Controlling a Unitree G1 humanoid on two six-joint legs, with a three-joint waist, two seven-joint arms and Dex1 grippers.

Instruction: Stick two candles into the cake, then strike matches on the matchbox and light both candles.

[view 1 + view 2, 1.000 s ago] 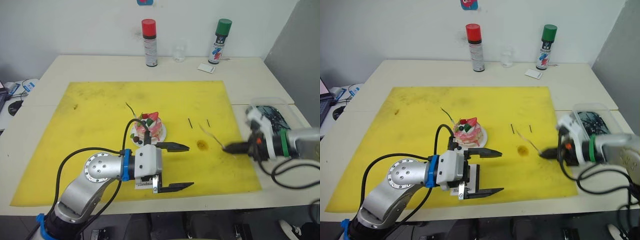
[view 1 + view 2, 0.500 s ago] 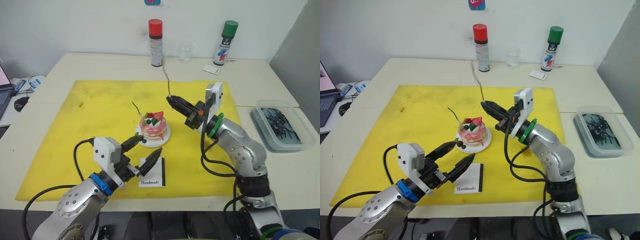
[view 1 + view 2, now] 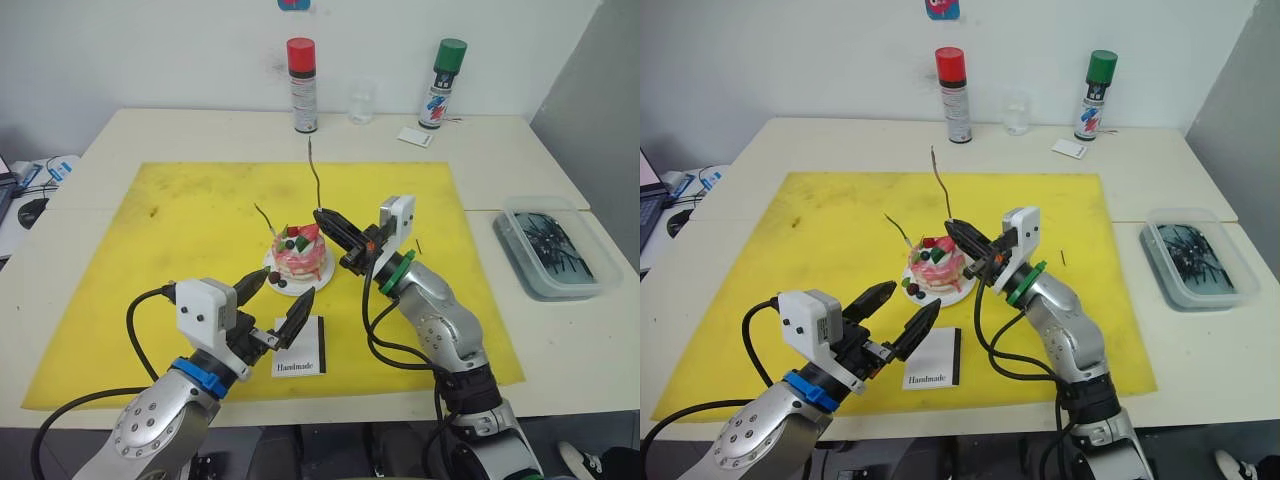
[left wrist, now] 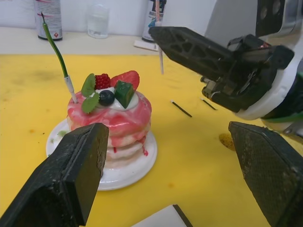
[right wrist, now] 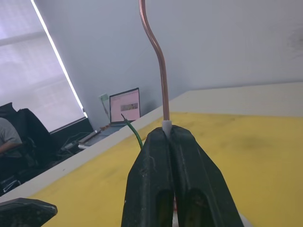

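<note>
The pink cake (image 3: 298, 260) with its strawberry sits on a small white plate (image 3: 322, 274) at the middle of the yellow mat. One candle (image 3: 264, 218) stands tilted in the cake's left side. My right gripper (image 3: 322, 215) is shut on the pale end of the second candle (image 3: 314, 172), which rises upright just above the cake's right side. My left gripper (image 3: 285, 288) is open, just in front of the cake, with nothing between its fingers. The white matchbox (image 3: 300, 353) marked "Handmade" lies below it. Two matches (image 4: 181, 108) lie on the mat right of the cake.
At the table's back stand a red-capped spray can (image 3: 300, 85), a glass (image 3: 360, 100) and a green-capped spray can (image 3: 440, 82), with a white card (image 3: 412, 137) beside them. A clear tub (image 3: 548, 245) of dark bits sits right of the yellow mat (image 3: 180, 230).
My right gripper lifted the second candle from the mat's right side and carried it leftward to the cake. My left gripper moved away from over the matchbox and now points at the cake.
</note>
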